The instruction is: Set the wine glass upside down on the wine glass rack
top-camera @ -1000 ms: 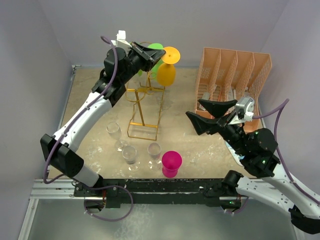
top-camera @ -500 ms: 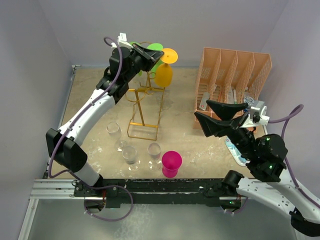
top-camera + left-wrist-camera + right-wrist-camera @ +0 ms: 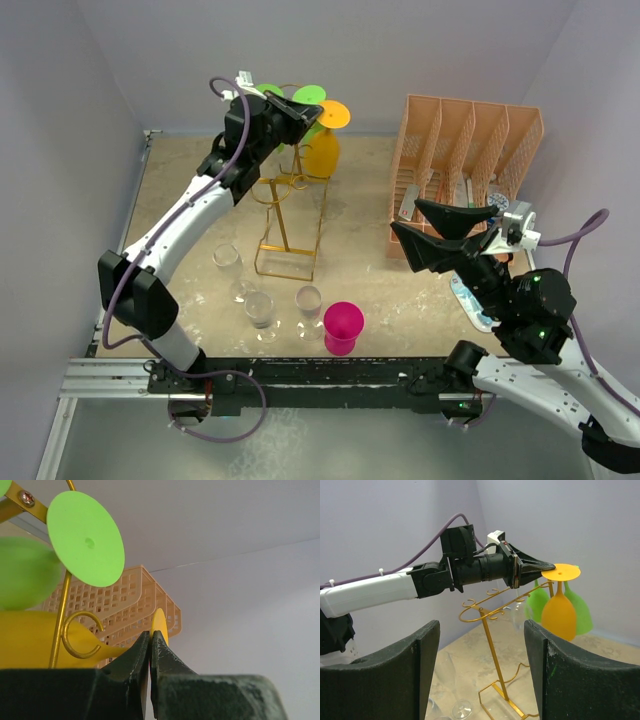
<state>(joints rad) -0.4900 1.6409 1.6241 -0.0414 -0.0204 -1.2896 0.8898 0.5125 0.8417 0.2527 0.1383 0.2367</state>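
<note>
Left tool (image 3: 151, 639) clamped tight on the foot of the yellow glass (image 3: 324, 155). Glass hangs bowl-down at the top of the rack (image 3: 288, 215), beside green glasses (image 3: 537, 605); can't tell if it's seated on a hook. Right tool (image 3: 405, 216) jaws wide apart, empty, well right of rack.

Left wrist view: orange-yellow plastic wine glass (image 3: 25, 640) bowl cut off by left edge; green plastic wine glass (image 3: 20, 575) blurred. Contents of peach plastic mesh organizer (image 3: 470, 130) too small to tell.
</note>
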